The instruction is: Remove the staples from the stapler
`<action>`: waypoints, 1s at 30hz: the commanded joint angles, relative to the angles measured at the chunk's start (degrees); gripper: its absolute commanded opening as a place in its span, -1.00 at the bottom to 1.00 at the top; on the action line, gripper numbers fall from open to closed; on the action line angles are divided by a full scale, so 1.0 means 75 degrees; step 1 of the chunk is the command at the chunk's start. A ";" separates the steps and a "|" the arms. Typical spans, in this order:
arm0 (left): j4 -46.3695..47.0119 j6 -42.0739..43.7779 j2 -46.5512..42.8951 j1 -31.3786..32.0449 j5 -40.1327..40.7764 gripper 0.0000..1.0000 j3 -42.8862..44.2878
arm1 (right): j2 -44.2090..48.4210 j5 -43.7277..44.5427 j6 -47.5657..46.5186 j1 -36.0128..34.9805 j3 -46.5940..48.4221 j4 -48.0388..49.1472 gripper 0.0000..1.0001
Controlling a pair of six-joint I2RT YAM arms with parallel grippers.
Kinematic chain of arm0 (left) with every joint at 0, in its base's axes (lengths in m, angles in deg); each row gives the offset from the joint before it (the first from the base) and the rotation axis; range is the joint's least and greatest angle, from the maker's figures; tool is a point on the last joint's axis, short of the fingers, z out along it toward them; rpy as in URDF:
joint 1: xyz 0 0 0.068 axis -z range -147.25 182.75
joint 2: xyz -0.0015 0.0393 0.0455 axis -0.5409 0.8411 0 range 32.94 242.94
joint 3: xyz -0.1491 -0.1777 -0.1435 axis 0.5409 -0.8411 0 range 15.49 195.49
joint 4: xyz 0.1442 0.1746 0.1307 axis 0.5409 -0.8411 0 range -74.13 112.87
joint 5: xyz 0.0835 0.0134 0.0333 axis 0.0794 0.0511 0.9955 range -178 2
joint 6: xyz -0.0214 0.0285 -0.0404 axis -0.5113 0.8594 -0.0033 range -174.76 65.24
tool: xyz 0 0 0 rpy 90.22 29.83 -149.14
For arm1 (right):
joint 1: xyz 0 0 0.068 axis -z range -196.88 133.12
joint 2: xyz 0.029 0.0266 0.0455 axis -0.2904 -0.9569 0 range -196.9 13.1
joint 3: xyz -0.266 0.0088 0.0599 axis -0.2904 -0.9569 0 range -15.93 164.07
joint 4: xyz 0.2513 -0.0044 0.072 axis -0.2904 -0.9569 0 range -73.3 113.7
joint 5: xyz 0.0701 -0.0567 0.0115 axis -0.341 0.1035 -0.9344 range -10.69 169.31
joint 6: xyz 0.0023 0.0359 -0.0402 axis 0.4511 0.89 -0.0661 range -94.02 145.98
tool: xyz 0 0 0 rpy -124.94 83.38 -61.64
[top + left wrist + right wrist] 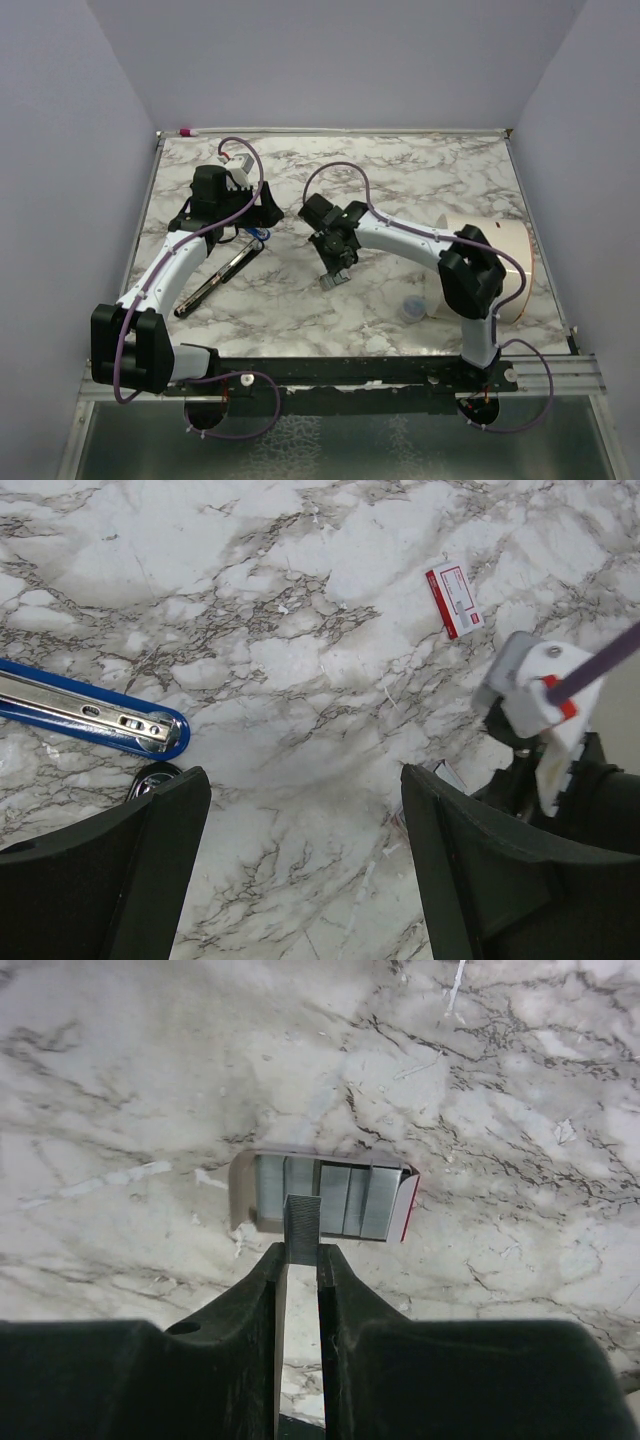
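Silvery staples [302,1222] sit pinched in the right gripper [301,1255] at an open staple box [240,1190]. The left gripper [300,790] gapes beside the blue stapler [90,712] on the marble table [420,170].

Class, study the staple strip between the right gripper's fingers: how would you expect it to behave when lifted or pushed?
The staple strip looks thin and ribbed, many staples joined, so it may snap if bent. Tiny beside the right gripper, it is probably very light. Flat-sided, it should slide, not roll, on the marble table.
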 commanded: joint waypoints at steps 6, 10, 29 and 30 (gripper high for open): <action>-0.0008 -0.0363 -0.0248 -0.0082 -0.0204 0.61 0.0500 | 0.2125 -0.2535 -0.0135 0.1093 -0.1080 0.2257 -0.69; 0.0562 -0.1591 -0.0632 -0.0125 -0.1139 0.64 0.0551 | 0.2751 -0.4462 0.0014 0.1860 -0.1457 0.3224 -0.68; 0.8773 -0.8354 -0.1138 0.0528 -0.3107 0.48 -0.2442 | 0.3332 -0.8924 0.3368 0.2696 -0.2389 0.8423 -0.67; 0.8856 -0.8368 -0.1112 0.0616 -0.3076 0.47 -0.2466 | 0.3311 -0.8960 0.3469 0.2697 -0.2424 0.8557 -0.67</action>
